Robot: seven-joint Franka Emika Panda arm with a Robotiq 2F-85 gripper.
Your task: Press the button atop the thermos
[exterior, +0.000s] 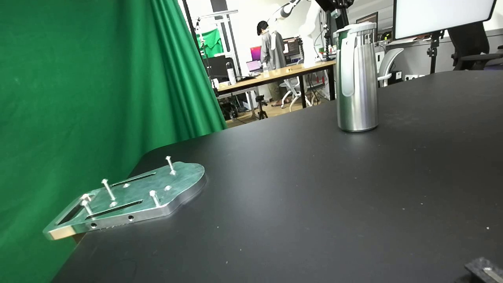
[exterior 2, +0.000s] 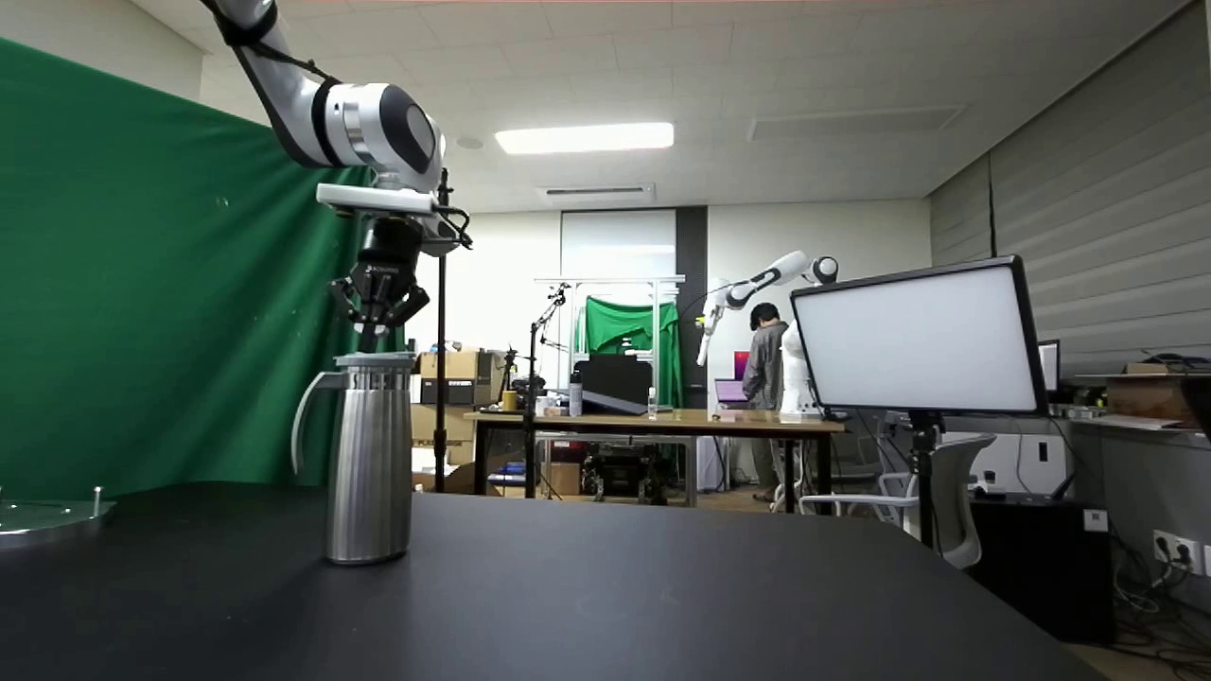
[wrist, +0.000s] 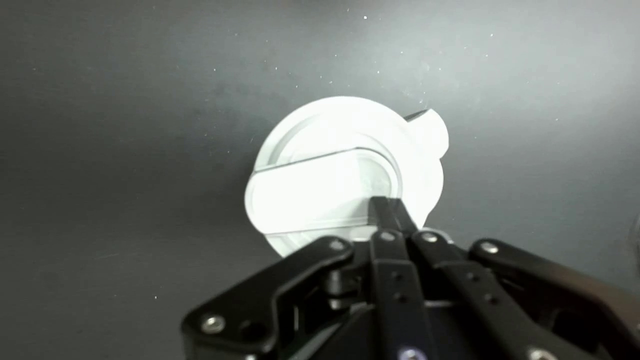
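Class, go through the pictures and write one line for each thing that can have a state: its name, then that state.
Thermos: upright on the table
Lid: on the thermos
Button: pressed or not, cannot tell
Gripper: shut, at the lid; contact unclear
Metal plate: lying down, bolts standing up
Green curtain: hanging
Ceiling light: lit
Laptop: open
Person: standing

Green curtain (exterior 2: 142, 284) at left in both exterior views, black table (exterior 2: 662, 596) across the foreground, rectangular ceiling light (exterior 2: 585, 139) glowing at upper center in an exterior view, wood-topped desk (exterior 2: 695, 422) before a pale wall (exterior 2: 851, 234), gray wall (exterior 2: 1102, 199) at right.
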